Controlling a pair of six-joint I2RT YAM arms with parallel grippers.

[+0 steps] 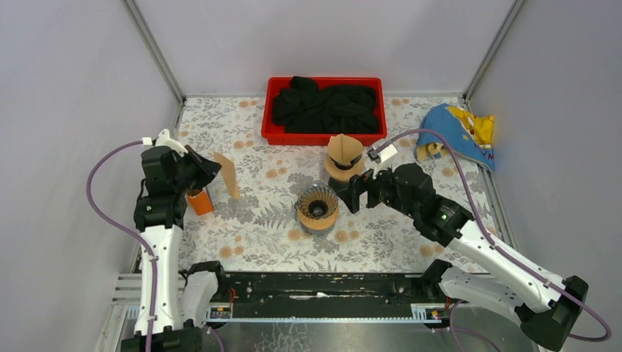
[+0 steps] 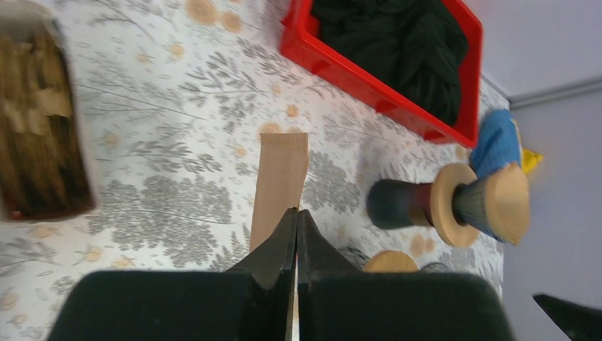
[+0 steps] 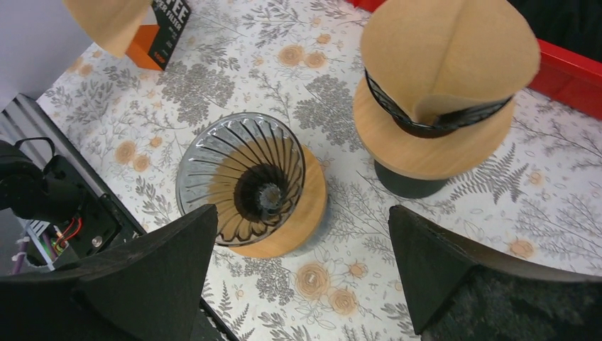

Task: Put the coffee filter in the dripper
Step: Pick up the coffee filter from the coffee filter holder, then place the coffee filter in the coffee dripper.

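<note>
The floral-patterned tabletop (image 1: 249, 220) fills the enclosure between grey walls. At its far edge sits a red bin (image 1: 293, 138) heaped with black cloth (image 1: 326, 106). To the right of the bin, near the far right corner, a blue and yellow cloth (image 1: 456, 133) lies crumpled.

The right claw (image 3: 302, 220) reaches in from the right, its fingers spread wide apart and gripping nothing. From the overhead camera it sits just right of the dripper (image 1: 317, 207). Through the wrist camera, the dripper's ribbed glass cone on its round wooden base shows between and beyond the two fingers.

The left claw (image 2: 297, 217) is raised over the left side, its fingers pressed together and clamped on the coffee filter (image 1: 230, 174). The brown paper hangs flat and edge-on above the tabletop, well left of the dripper and apart from it.

Just behind the dripper, in front of the red bin, stands a second brewer (image 1: 345, 158). It has a wooden ring on a dark foot, and a brown filter is already seated in its cone.

An orange box (image 1: 199, 201) stands on the tabletop directly under the left claw, near the left wall
</note>
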